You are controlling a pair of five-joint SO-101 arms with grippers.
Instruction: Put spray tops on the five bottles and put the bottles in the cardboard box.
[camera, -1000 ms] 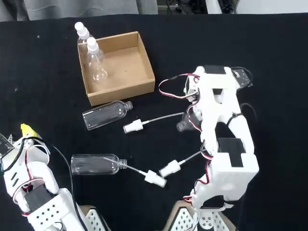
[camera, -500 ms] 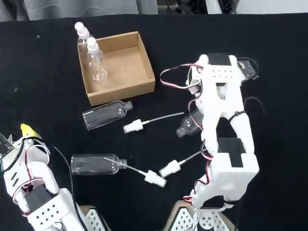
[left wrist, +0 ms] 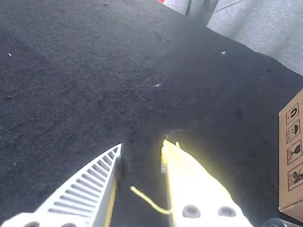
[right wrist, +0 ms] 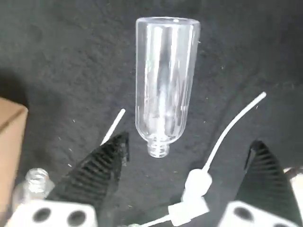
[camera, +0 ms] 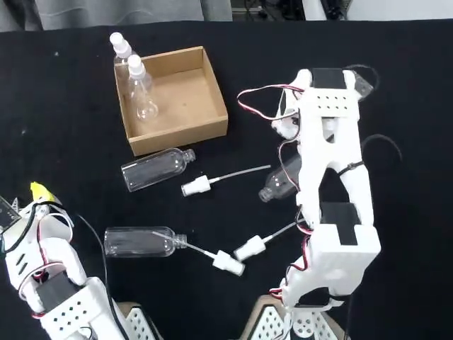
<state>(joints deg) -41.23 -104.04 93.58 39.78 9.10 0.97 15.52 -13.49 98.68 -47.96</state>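
Counter (camera: 64,127): black, carrying everything below
Cardboard box (camera: 185,95): upper left of the high view, open side up
Capped bottles (camera: 141,88): two, upright with spray tops on, at the box's left wall; one stands inside, the other bottle (camera: 120,48) is at the far left corner, and I cannot tell whether it is inside or just outside
Upper bottle (camera: 156,168): uncapped, lying just below the box, neck to the right
Upper spray top (camera: 197,187): loose, near that neck, its thin tube running right toward the right arm
Lower bottle (camera: 141,242): lying in the lower left, neck to the right
Lower spray top (camera: 228,263): lying off the lower bottle's neck, its tube appearing to run into that neck
Third spray top (camera: 249,248): loose, just beside the lower spray top, tube pointing right
Fifth bottle (right wrist: 166,80): uncapped, lying right of centre in the high view, partly under the right arm, neck toward the lower left
Right arm (camera: 329,177): white, stretched up the right-centre of the high view
Right jaws: spread wide and empty, one on either side of the fifth bottle's neck end, neither touching it
Left arm (camera: 42,276): lower left corner of the high view
Left jaws: one white, one yellow, a narrow gap apart, nothing between them, over bare counter
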